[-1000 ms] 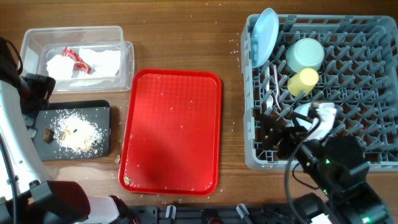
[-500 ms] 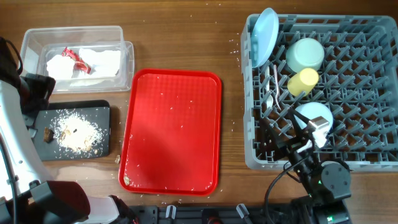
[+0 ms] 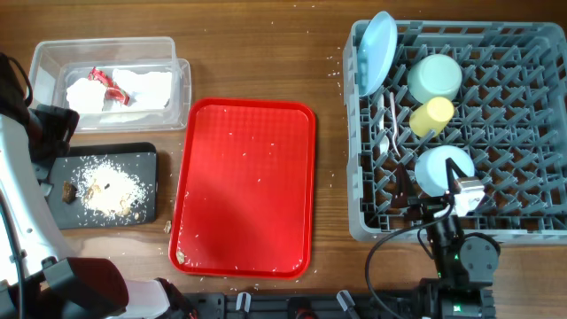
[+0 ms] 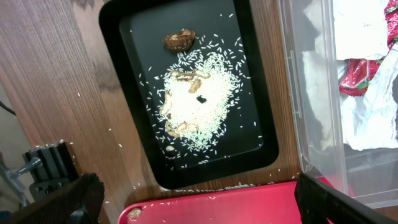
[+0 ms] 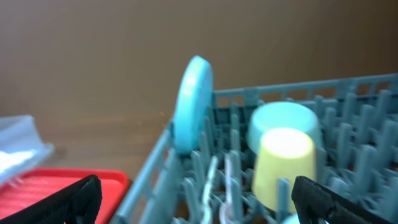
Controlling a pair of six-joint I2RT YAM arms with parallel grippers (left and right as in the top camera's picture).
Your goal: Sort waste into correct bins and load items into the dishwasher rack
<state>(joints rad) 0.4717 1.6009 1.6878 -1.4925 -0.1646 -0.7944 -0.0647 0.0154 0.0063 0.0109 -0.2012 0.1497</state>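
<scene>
The grey dishwasher rack [image 3: 355, 182] holds an upright light blue plate [image 3: 376, 51], a pale green bowl [image 3: 435, 77], a yellow cup [image 3: 431, 116], a light blue bowl [image 3: 441, 168] and the white spoon and fork [image 3: 387, 124]. My right gripper [image 3: 434, 197] hangs open at the rack's near edge, empty and facing the cup [image 5: 283, 165] and plate [image 5: 193, 102]. White napkins [image 3: 146, 89] and a red wrapper [image 3: 108, 81] lie in the clear tub [image 3: 53, 53]. Rice crumbs [image 4: 199, 106] and brown bits [image 4: 179, 40] lie in the black tray [image 4: 124, 93]. My left gripper [image 4: 205, 202] is open above it.
A bright red tray [image 3: 244, 186] lies in the middle of the wooden table, with scattered rice grains on it and a small clump at its near left corner [image 3: 182, 256]. My left arm [image 3: 27, 195] stands along the table's left edge.
My right gripper has moved lower and slightly to the right. The light blue bowl now shows in full and stays in the rack. The left arm has not moved.
</scene>
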